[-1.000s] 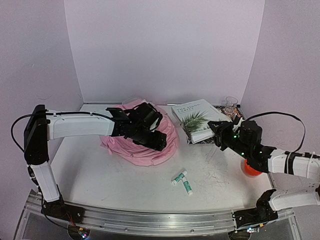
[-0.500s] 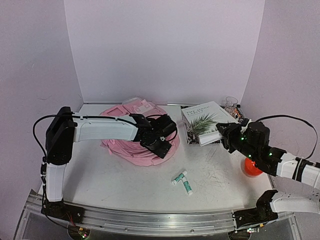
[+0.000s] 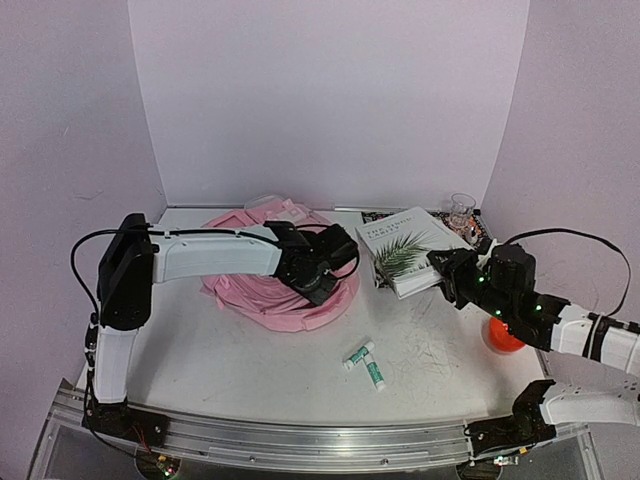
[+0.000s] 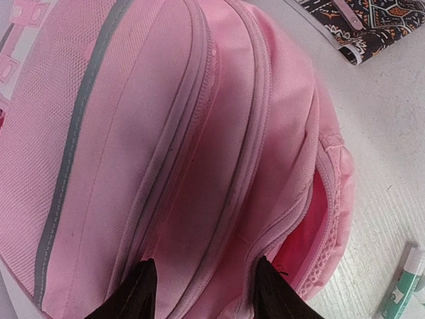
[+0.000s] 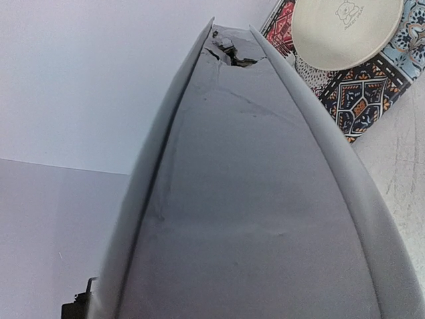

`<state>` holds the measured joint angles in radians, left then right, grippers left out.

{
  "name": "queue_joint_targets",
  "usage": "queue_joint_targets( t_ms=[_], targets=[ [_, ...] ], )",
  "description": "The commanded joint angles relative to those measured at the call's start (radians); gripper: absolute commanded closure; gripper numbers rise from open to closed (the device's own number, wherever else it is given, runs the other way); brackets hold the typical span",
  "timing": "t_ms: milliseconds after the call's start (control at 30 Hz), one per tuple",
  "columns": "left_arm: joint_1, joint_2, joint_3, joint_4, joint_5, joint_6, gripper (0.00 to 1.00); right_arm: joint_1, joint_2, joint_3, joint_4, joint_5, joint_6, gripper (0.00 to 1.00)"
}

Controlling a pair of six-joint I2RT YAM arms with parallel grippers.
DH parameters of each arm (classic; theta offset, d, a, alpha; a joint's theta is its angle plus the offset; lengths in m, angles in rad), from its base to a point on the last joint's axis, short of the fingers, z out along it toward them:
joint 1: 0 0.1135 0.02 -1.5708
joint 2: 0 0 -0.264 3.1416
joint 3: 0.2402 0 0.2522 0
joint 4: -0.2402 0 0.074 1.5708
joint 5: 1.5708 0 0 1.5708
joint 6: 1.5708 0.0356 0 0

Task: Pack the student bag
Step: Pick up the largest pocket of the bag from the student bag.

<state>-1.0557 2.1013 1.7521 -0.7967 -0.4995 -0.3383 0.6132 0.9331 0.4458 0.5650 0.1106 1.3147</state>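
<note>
- The pink student bag (image 3: 260, 305) lies slumped on the table (image 3: 230, 360), left of centre.
- Left pincer (image 4: 202, 296), jaws apart, straddles a zipped ridge; right pincer (image 3: 445, 268) clamps a book (image 3: 405, 245).
- Soft, limp cloth likely sags; the seamed mouth edge offers the firmest hold.
</note>
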Motion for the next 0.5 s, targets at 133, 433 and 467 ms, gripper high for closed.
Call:
queue_joint_targets(
  t_ms=[133, 433, 467],
  targets=[
    [-0.018, 0.083, 0.068, -0.047, 0.050, 0.024, 0.50, -0.003, -0.006, 0.023, 0.068, -0.026, -0.025, 0.59],
    [-0.041, 0.116, 0.089, -0.054, -0.003, 0.065, 0.87, -0.003, 0.005, 0.022, 0.072, -0.053, -0.022, 0.59],
    [-0.041, 0.109, 0.098, -0.057, -0.010, 0.064, 0.96, -0.003, 0.004, 0.022, 0.072, -0.057, -0.021, 0.59]
  ],
)
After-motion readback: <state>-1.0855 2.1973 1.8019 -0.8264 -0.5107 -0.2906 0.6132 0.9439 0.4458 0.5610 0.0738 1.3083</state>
